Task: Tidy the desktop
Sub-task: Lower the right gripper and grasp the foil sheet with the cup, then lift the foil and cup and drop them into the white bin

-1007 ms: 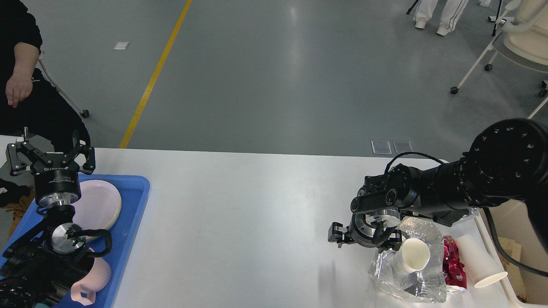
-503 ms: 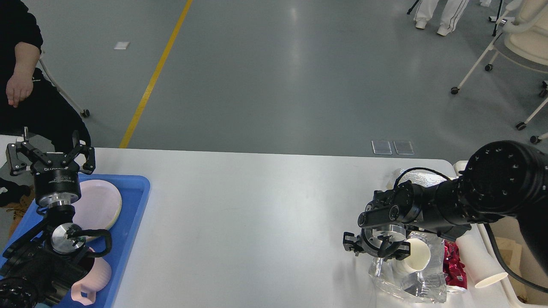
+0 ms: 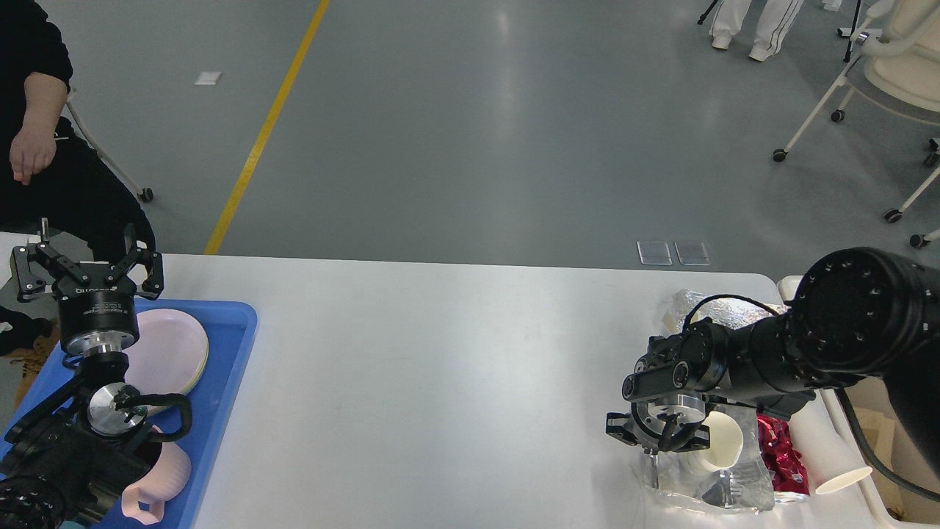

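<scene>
The white desktop (image 3: 440, 367) fills the lower half of the head view. At its right end lies a crumpled clear plastic container (image 3: 734, 488) with a white paper cup (image 3: 720, 441) inside it. My right gripper (image 3: 661, 435) points down right over the container's left part, its finger links spread to both sides and its tips hidden. Beside the container lie a red wrapper (image 3: 778, 455), a second paper cup (image 3: 830, 455) on its side, and crumpled foil (image 3: 701, 307). My left gripper (image 3: 87, 266) stands open and empty above the blue tray (image 3: 228, 353).
The tray holds stacked pink plates (image 3: 172, 349) and a pink mug (image 3: 161, 485). A cream bin's rim (image 3: 874, 507) runs along the desktop's right edge. A person (image 3: 37, 147) sits beyond the far left corner. A wheeled chair (image 3: 881, 73) stands far right.
My right gripper has moved right and down, closing onto the clear container, which has shifted slightly to the right. The left arm has stayed still.
</scene>
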Controlling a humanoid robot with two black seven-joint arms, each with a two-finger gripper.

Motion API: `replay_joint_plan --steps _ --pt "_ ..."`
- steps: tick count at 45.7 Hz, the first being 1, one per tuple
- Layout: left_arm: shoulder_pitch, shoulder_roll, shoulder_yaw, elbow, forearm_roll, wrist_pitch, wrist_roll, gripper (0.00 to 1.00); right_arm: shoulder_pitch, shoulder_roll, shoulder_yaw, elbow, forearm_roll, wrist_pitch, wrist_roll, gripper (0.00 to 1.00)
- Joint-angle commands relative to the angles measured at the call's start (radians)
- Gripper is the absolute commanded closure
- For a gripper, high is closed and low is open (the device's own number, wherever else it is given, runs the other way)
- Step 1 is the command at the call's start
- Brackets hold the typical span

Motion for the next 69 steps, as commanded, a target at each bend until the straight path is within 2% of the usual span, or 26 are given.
replay_joint_plan --steps 1,8,21,34,46,58,69 --pt "0.0 0.0 0.0 0.0 -0.001 0.0 0.0 0.04 0.006 0.006 0.003 0.005 0.0 0.0 0.0 1.0" --pt "0.0 0.0 0.0 0.0 0.0 0.0 0.0 0.04 0.043 0.011 0.007 0.033 0.003 0.001 0.0 1.0" --pt "0.0 0.0 0.0 0.0 0.0 0.0 0.0 0.04 0.191 -0.015 0.011 0.178 0.006 0.013 -0.001 1.0" --pt "0.0 0.0 0.0 0.0 0.0 0.0 0.0 0.04 0.299 -0.054 0.0 0.227 0.014 0.047 -0.005 1.0" --pt "0.0 0.0 0.0 0.0 0.0 0.0 0.0 0.04 0.467 -0.135 0.011 0.249 0.015 0.214 -0.002 1.0" --pt "0.0 0.0 0.0 0.0 0.0 0.0 0.0 0.04 0.661 -0.328 0.007 0.237 0.014 0.426 0.003 1.0" --pt "0.0 0.0 0.0 0.0 0.0 0.0 0.0 0.04 0.762 -0.417 -0.006 0.231 0.008 0.493 -0.001 1.0"
